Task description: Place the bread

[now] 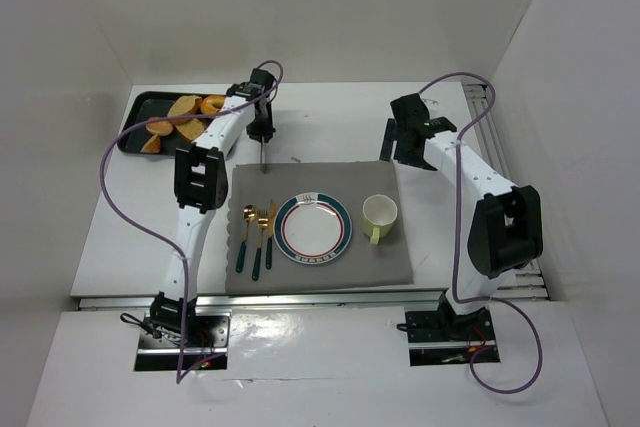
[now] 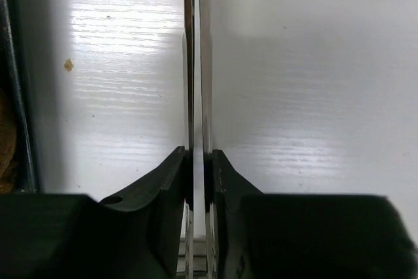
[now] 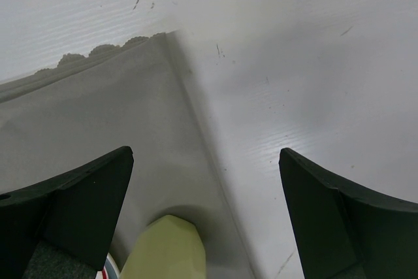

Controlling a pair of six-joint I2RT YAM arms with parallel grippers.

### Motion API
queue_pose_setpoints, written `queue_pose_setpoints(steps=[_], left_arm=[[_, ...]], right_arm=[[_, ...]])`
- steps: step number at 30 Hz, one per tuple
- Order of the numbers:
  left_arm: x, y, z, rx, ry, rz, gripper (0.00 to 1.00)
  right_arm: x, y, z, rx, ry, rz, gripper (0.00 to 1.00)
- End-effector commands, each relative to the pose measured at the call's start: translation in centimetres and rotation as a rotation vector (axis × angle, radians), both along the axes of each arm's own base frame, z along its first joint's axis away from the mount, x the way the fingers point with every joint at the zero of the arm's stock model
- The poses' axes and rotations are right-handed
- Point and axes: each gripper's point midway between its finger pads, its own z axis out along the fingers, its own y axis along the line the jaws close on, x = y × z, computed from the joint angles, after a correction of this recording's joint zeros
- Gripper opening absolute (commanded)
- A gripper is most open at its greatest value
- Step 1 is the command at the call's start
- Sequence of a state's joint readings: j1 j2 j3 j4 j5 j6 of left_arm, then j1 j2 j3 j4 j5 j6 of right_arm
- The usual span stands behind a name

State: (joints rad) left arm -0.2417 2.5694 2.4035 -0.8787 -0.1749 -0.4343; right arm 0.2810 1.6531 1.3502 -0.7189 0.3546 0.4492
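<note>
The left gripper (image 1: 263, 134) is out over the white table (image 1: 330, 117), just to the right of the shallow black tray (image 1: 136, 115) in the far left corner. Its black fingers (image 2: 171, 174) are clamped on a pair of thin metal tongs (image 1: 264, 155). In the left wrist view the two blades (image 2: 204, 63) run side by side with only a sliver of light between them, so the tongs are squeezed together. I can see nothing caught between them. Their tips point toward the far edge of the grey cloth placemat (image 1: 390, 257); I can't tell whether they touch the table.

The orange-brown slices of bread (image 1: 185, 112) all lie piled in the tray, apart from the tongs. The left wrist camera catches the tray's dark rim (image 2: 14, 96), a brown edge of bread at its far left, and one small crumb (image 2: 68, 65) on the table beside it.

The right gripper (image 1: 398, 142) hangs above the far right corner of the placemat with its fingers (image 3: 78, 194) spread wide and nothing between them. Below it, the right wrist view shows the mat's scalloped far edge and part of the pale yellow-green cup (image 3: 166, 249).

A round white plate with a teal and red rim (image 1: 313, 230) sits on the middle of the placemat. The cup stands just to its right. To the plate's left lie a gold spoon (image 1: 247, 234), fork (image 1: 259, 242) and knife (image 1: 270, 235), all with dark green handles, side by side.
</note>
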Motion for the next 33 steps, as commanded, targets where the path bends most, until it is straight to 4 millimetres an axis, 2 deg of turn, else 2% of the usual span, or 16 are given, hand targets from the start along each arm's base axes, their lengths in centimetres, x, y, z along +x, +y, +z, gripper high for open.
queue_pose_setpoints(steps=[1,2,3,4,6,7,9,10,11,13,14,15,18,21,25,33], left_arm=[[1.2,-1.7,9.1,-0.058,-0.183,-0.079,0.28],[0.9,-1.8,10.7,-0.071,-0.205,-0.084,0.28],[0.4,-1.8,14.6,-0.089,-0.272,-0.104,0.28],[-0.6,-1.7,15.0,-0.089,-0.260,-0.117,0.28],[-1.7,-1.4,17.6,-0.090,-0.307,-0.129,0.31],[-3.0,-0.4,19.5,-0.084,-0.329,-0.130,0.37],[-4.5,1.2,20.8,-0.072,-0.323,-0.118,0.38],[-5.4,2.7,20.6,-0.055,-0.300,-0.106,0.38],[-6.5,3.5,22.2,-0.055,-0.314,-0.096,0.38],[-8.4,5.1,22.4,-0.029,-0.274,-0.099,0.38],[-9.4,6.2,21.7,-0.023,-0.240,-0.078,0.39],[-10.2,7.2,22.8,-0.012,-0.262,-0.057,0.43],[-12.0,9.6,21.7,-0.043,-0.210,0.018,0.47],[-13.0,10.2,20.9,-0.083,-0.182,0.036,0.51],[-12.8,10.0,20.4,-0.094,-0.164,0.029,0.62],[-12.2,9.6,18.9,-0.136,-0.125,0.048,0.63]], right_arm=[[1.1,-0.1,2.5,0.015,-0.078,-0.010,1.00],[1.1,-0.1,2.5,0.015,-0.078,-0.010,1.00],[0.8,-0.2,2.5,0.015,-0.078,-0.010,1.00],[0.8,-0.2,2.5,0.015,-0.078,-0.010,1.00],[1.0,-0.1,2.6,0.018,-0.087,-0.010,1.00],[1.2,0.1,2.7,0.029,-0.094,-0.004,1.00],[1.6,0.6,2.9,0.044,-0.108,0.016,1.00],[1.5,0.5,3.3,0.047,-0.118,0.016,1.00],[1.7,0.9,3.4,0.062,-0.127,0.025,1.00],[2.0,1.1,3.6,0.067,-0.138,0.038,1.00],[2.0,1.2,3.4,0.074,-0.136,0.043,1.00],[2.0,1.5,3.3,0.081,-0.131,0.059,1.00],[2.3,1.3,3.0,0.087,-0.130,0.056,1.00],[2.5,1.6,2.6,0.092,-0.118,0.061,1.00],[2.7,1.8,2.9,0.097,-0.125,0.075,1.00],[2.5,1.7,2.9,0.097,-0.123,0.075,1.00]])
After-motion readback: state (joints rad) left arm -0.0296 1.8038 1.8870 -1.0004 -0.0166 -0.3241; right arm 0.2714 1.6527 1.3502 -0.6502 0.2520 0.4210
